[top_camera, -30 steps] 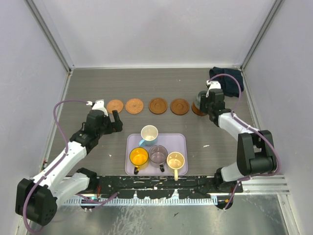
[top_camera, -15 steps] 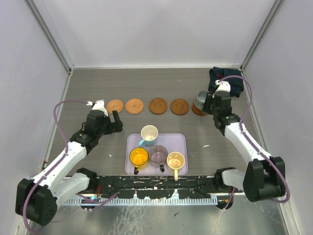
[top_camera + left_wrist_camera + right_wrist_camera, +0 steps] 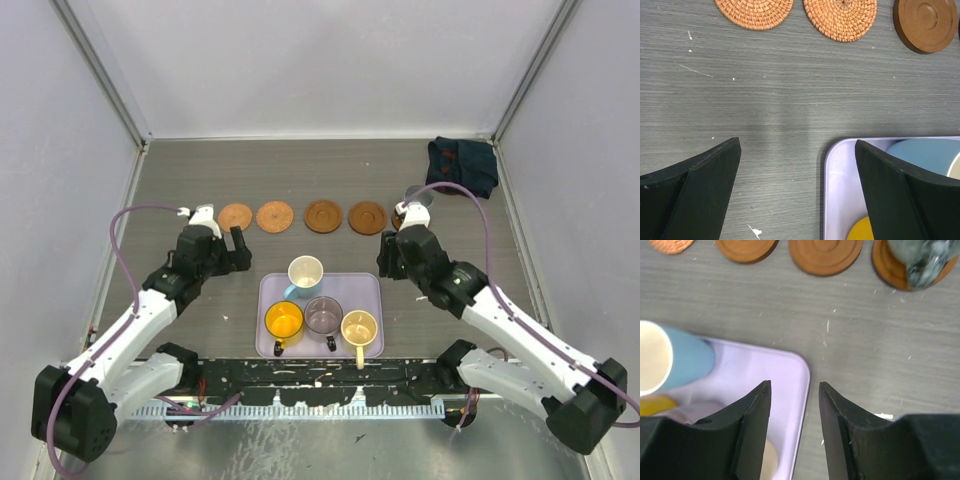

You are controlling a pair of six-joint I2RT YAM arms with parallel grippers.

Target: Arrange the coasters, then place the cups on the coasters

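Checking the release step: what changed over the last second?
The right gripper, which was at the metallic cup on the rightmost coaster, has drawn back toward the lilac tray, jaws open and empty. The left gripper, the other four coasters and the four cups in the tray stayed put.

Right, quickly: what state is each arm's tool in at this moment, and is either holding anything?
Left tool: wide open, holding nothing.
Right tool: open with a narrower gap, holding nothing.
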